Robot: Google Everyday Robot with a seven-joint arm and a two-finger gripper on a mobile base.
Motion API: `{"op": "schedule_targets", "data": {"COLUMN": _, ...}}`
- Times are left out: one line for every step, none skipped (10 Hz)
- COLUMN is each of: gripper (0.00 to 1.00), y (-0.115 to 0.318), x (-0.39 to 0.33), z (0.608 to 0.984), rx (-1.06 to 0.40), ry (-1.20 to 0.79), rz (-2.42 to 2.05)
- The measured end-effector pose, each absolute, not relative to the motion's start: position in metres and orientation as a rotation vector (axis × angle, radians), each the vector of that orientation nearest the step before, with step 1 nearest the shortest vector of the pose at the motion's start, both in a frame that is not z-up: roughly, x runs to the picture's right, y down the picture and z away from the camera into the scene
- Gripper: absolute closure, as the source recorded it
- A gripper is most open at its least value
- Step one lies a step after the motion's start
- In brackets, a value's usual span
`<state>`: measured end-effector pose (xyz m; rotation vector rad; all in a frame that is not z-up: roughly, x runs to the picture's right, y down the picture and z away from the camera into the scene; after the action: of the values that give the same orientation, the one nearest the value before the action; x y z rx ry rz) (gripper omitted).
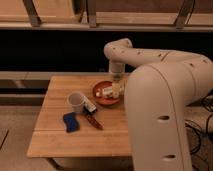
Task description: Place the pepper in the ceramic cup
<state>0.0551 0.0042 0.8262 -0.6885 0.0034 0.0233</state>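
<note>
The dark red pepper (93, 121) lies on the wooden table (55, 142), just right of a blue sponge and in front of the cup. The whitish-grey ceramic cup (76, 102) stands upright at the table's middle left, and nothing shows inside it. My white arm curves in from the right. Its gripper (116, 86) hangs over the far right part of the orange-red bowl (102, 99), well away from the pepper and the cup.
The blue sponge (70, 122) lies left of the pepper. A small black-and-white box (90, 106) sits between the cup and the bowl. The bowl holds pale items (109, 91). My bulky arm covers the table's right side. A dark shelf runs behind the table.
</note>
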Motion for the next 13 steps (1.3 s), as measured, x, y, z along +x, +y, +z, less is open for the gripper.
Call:
{"op": "schedule_targets", "data": {"gripper": 0.2, "y": 0.017, "x": 0.045, "z": 0.82, "rx": -0.702, "ry": 0.004, "rz": 0.027}}
{"op": "schedule_targets", "data": {"gripper": 0.2, "y": 0.027, "x": 0.034, "z": 0.815, "rx": -0.716, "ry": -0.002, "rz": 0.028}}
{"op": "schedule_targets", "data": {"gripper": 0.2, "y": 0.037, "x": 0.018, "z": 0.811, "rx": -0.728, "ry": -0.016, "rz": 0.024}}
{"op": "schedule_targets", "data": {"gripper": 0.2, "y": 0.039, "x": 0.016, "z": 0.81, "rx": -0.729, "ry": -0.019, "rz": 0.024}}
{"op": "schedule_targets", "data": {"gripper": 0.2, "y": 0.039, "x": 0.017, "z": 0.81, "rx": -0.73, "ry": -0.017, "rz": 0.024}}
{"op": "schedule_targets", "data": {"gripper": 0.2, "y": 0.039, "x": 0.019, "z": 0.81, "rx": -0.731, "ry": -0.015, "rz": 0.028}}
{"op": "schedule_targets", "data": {"gripper": 0.2, "y": 0.039, "x": 0.016, "z": 0.81, "rx": -0.735, "ry": -0.022, "rz": 0.035}}
{"op": "schedule_targets", "data": {"gripper": 0.2, "y": 0.038, "x": 0.013, "z": 0.811, "rx": -0.739, "ry": -0.033, "rz": 0.077}}
{"op": "schedule_targets", "data": {"gripper": 0.2, "y": 0.037, "x": 0.01, "z": 0.813, "rx": -0.735, "ry": -0.046, "rz": 0.132}}
{"op": "schedule_targets", "data": {"gripper": 0.2, "y": 0.034, "x": 0.004, "z": 0.817, "rx": -0.714, "ry": -0.067, "rz": 0.254}}
{"op": "schedule_targets", "data": {"gripper": 0.2, "y": 0.036, "x": 0.002, "z": 0.818, "rx": -0.698, "ry": -0.071, "rz": 0.326}}
{"op": "schedule_targets", "data": {"gripper": 0.2, "y": 0.041, "x": 0.005, "z": 0.818, "rx": -0.673, "ry": -0.064, "rz": 0.399}}
{"op": "schedule_targets", "data": {"gripper": 0.2, "y": 0.05, "x": 0.009, "z": 0.815, "rx": -0.649, "ry": -0.056, "rz": 0.439}}
